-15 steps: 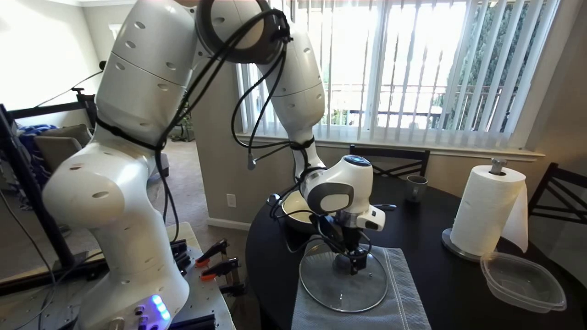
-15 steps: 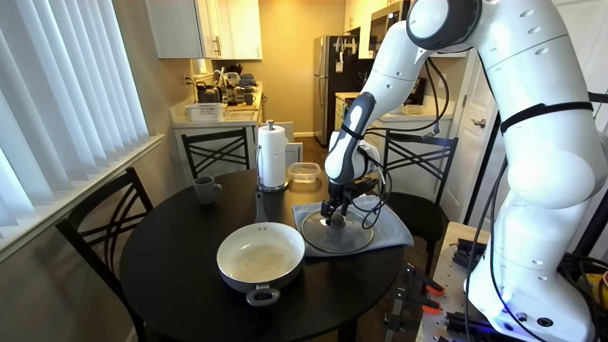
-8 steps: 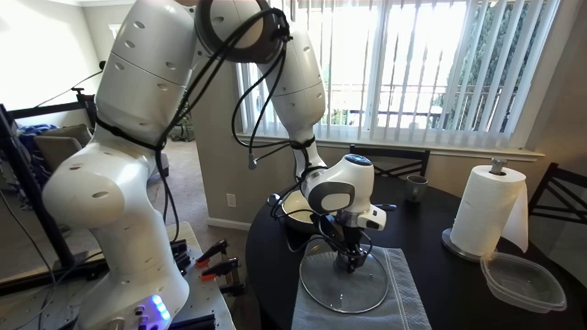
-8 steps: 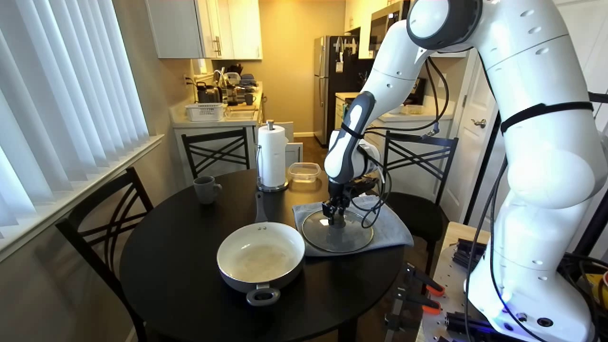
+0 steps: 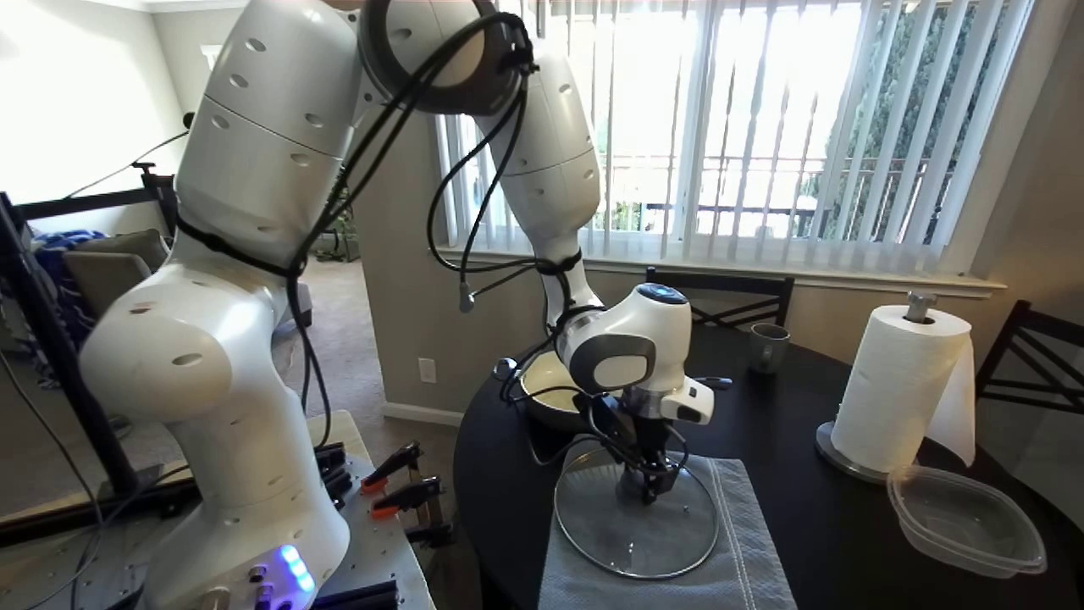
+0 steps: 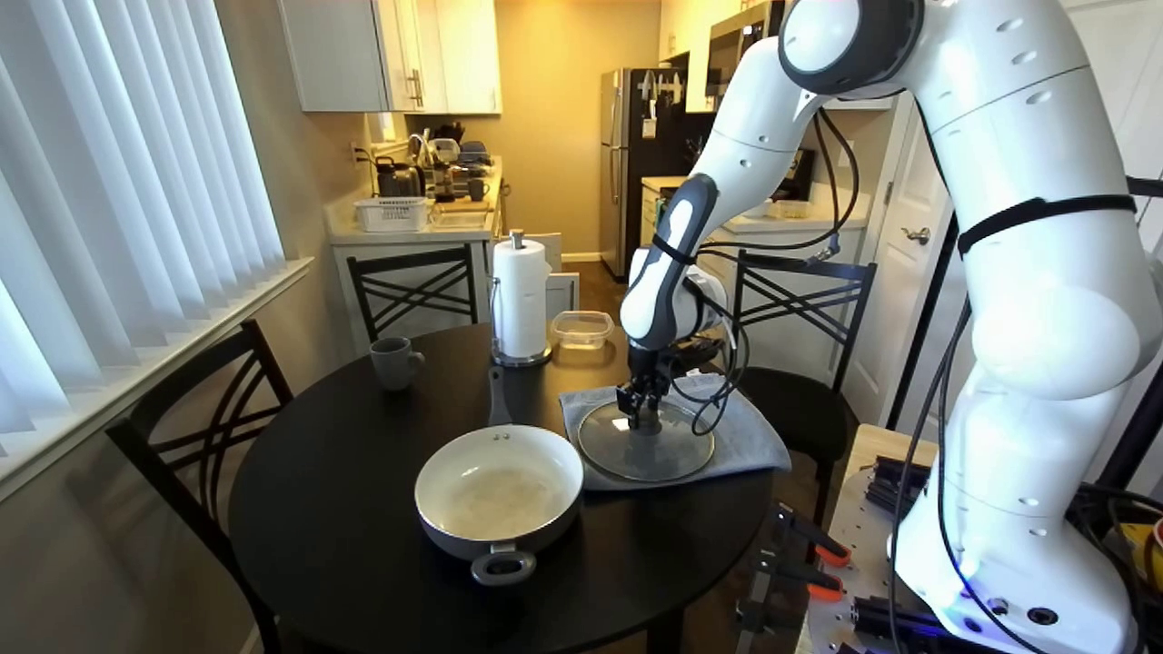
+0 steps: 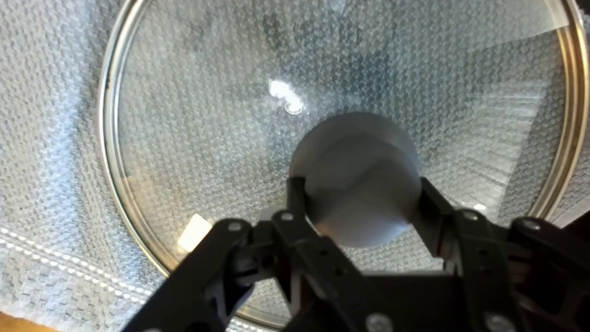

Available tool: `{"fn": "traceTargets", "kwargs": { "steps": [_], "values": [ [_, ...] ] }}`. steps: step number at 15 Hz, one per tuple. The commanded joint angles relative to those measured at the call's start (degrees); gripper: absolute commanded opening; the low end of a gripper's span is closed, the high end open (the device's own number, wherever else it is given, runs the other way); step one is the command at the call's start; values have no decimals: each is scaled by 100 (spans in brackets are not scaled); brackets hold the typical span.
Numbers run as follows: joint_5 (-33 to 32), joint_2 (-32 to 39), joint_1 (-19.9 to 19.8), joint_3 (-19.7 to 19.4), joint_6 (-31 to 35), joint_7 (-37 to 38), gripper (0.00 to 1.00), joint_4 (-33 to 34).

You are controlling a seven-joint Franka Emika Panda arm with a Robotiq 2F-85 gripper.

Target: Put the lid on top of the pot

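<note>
Open air lies over the pot [image 6: 500, 493], near my gripper [image 7: 361, 196]; lower down, the pot's wall bars my sideways passage; the paper towel roll [image 6: 521, 304] stands well apart.

The desk [image 6: 345, 518] carries the pot [image 6: 500, 498], a cloth [image 6: 745, 445] just beside it; toward its long handle [image 6: 499, 398], mug [image 6: 392, 365], paper-towel stand [image 6: 521, 361], container [image 6: 582, 332].

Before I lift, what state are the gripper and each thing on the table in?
gripper: closed on the knob
pot: upright, uncovered, nothing visible inside
cloth: laid out, slightly rumpled
lid: lying on the cloth, not on the pot
container: upright, uncovered
mug: upright
paper roll: upright, loose end hanging
</note>
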Motion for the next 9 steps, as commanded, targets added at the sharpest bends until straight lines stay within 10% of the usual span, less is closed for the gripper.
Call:
{"fn": "traceTargets", "kwargs": {
  "steps": [1,9],
  "values": [
    [-125,-897,291,-281,-103,51,33,-481],
    [-770,-1690,936,-570,-1077,53,33,-310]
  ]
}}
